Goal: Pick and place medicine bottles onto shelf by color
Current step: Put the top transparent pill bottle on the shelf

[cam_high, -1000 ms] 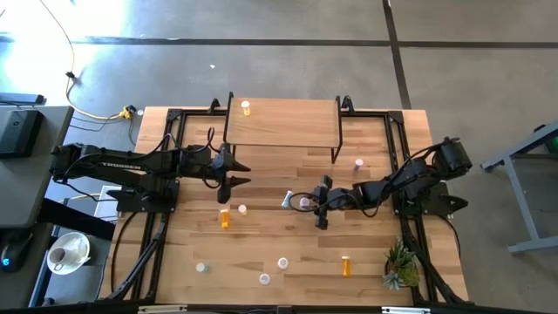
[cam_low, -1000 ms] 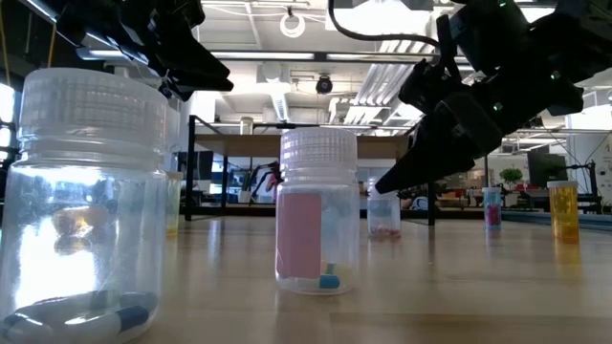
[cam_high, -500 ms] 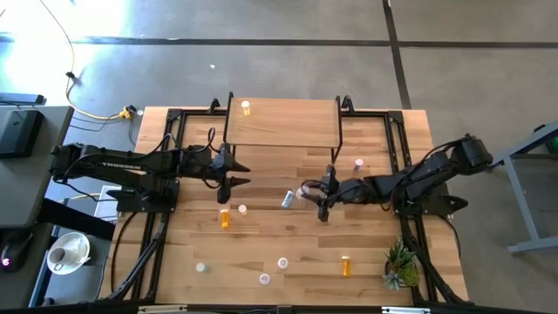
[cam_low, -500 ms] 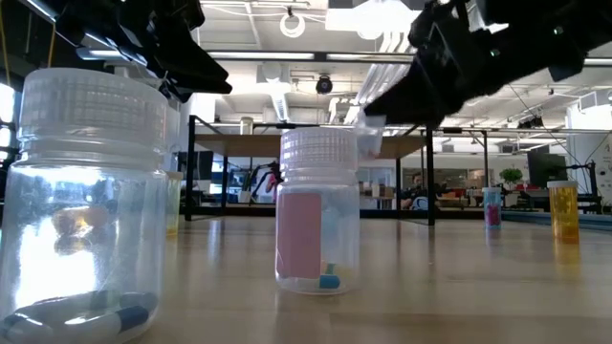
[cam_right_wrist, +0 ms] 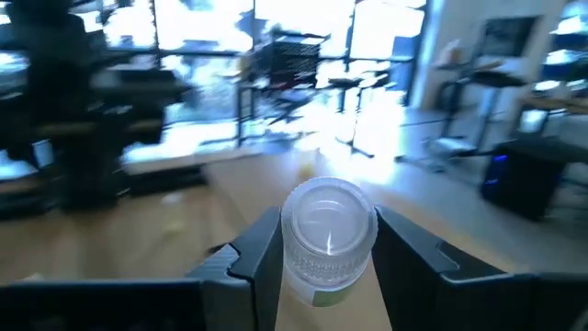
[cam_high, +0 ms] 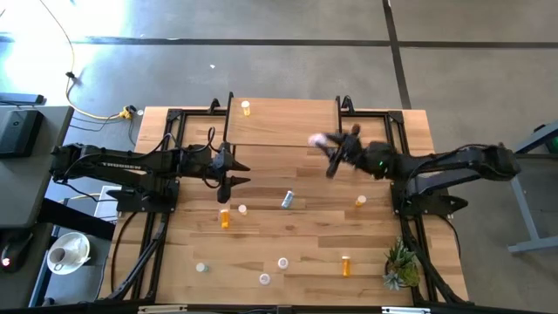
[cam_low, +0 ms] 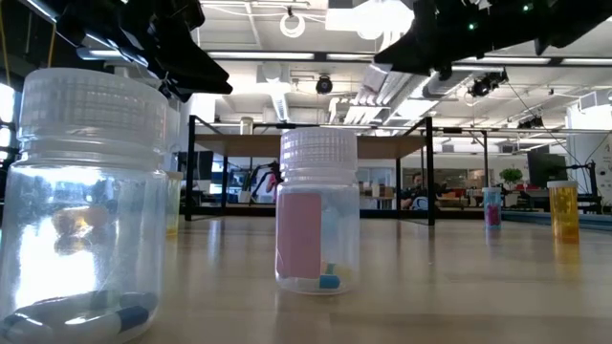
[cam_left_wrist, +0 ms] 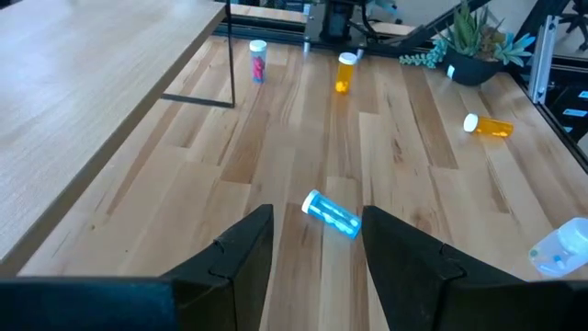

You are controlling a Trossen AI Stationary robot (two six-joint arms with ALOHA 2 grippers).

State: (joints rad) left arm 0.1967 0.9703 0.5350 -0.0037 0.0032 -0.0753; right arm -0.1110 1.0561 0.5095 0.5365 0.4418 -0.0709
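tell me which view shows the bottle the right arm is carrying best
The right wrist view: the bottle fills the frame's centre, its clear cap toward the camera, clamped between the right gripper fingers. The high view shows it only as a small pale blob over the shelf. The low and left wrist views miss it.

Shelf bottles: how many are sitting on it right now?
1: a yellowish bottle near the shelf's left end. The right tool holds a second bottle above its right end.

Grey concrete floor [cam_high: 261,52] with dark seams; yellow cable [cam_high: 74,61] (far left); bright ceiling lights [cam_low: 363,14] overhead.
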